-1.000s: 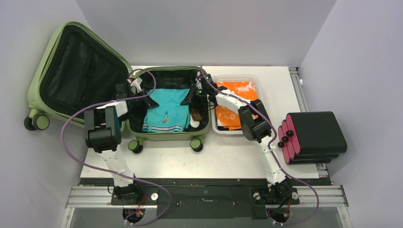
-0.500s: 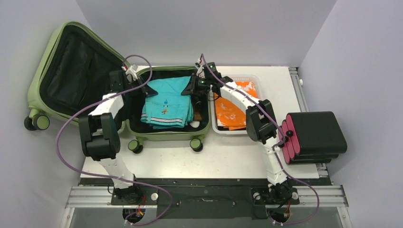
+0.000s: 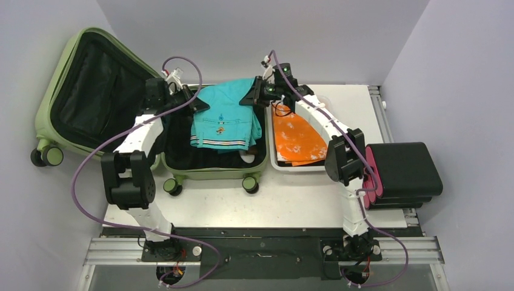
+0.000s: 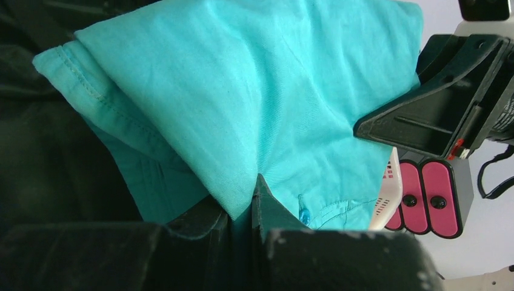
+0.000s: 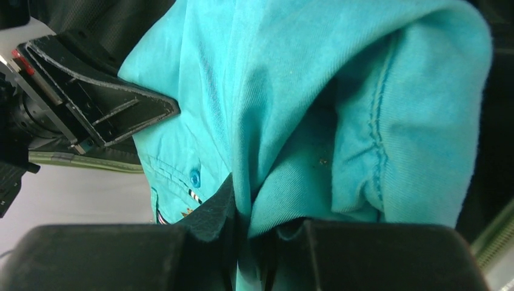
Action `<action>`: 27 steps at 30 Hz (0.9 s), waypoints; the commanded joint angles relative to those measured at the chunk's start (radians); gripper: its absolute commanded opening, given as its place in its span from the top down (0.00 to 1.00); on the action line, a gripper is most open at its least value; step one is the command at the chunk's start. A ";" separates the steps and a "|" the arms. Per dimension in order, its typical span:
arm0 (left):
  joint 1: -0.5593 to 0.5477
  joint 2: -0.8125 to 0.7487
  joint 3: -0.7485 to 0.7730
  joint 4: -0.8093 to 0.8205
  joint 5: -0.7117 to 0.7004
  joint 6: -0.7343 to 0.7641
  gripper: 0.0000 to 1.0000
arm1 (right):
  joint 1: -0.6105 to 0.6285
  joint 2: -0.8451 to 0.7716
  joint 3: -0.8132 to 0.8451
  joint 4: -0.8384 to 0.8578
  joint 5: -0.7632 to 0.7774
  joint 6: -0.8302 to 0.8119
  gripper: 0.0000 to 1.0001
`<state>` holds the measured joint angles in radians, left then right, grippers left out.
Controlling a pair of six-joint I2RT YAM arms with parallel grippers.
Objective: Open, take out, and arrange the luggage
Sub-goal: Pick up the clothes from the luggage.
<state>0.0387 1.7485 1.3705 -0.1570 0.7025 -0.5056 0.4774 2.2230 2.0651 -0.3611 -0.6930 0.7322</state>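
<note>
No readable text anywhere.

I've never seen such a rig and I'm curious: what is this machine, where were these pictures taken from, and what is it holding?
Two robot arms are bolted at the near edge of a table. The wide picture looks down from above and behind them; each close-up comes from a camera on one wrist. The left gripper and right gripper are shut on a teal shirt, holding it over the open luggage. To its right sit a white basket with an orange garment and a black case with a pink side.
</note>
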 commanded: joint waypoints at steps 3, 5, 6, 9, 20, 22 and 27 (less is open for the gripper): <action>-0.079 0.049 0.017 0.115 -0.029 -0.015 0.87 | -0.045 -0.090 0.009 0.028 0.032 -0.035 1.00; -0.088 0.100 0.008 0.137 -0.033 -0.017 0.75 | -0.053 -0.076 -0.005 0.018 0.045 -0.045 1.00; -0.093 0.119 0.006 0.140 -0.034 -0.016 0.70 | -0.061 -0.066 -0.008 0.012 0.051 -0.057 1.00; -0.104 0.230 0.017 0.189 -0.043 -0.005 0.56 | -0.080 -0.050 -0.013 -0.014 0.080 -0.089 1.00; -0.077 0.538 0.188 0.404 0.069 -0.051 0.04 | -0.158 -0.022 -0.007 -0.079 0.151 -0.188 1.00; -0.070 0.607 0.220 0.514 0.154 -0.146 0.04 | -0.172 -0.022 -0.012 -0.081 0.151 -0.195 1.00; -0.074 0.650 0.236 0.674 0.235 -0.310 0.04 | -0.206 -0.035 -0.012 -0.076 0.140 -0.200 1.00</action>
<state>-0.0418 2.3459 1.5902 0.3470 0.8555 -0.6895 0.3225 2.2200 2.0399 -0.5072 -0.5842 0.5640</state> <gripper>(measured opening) 0.963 0.086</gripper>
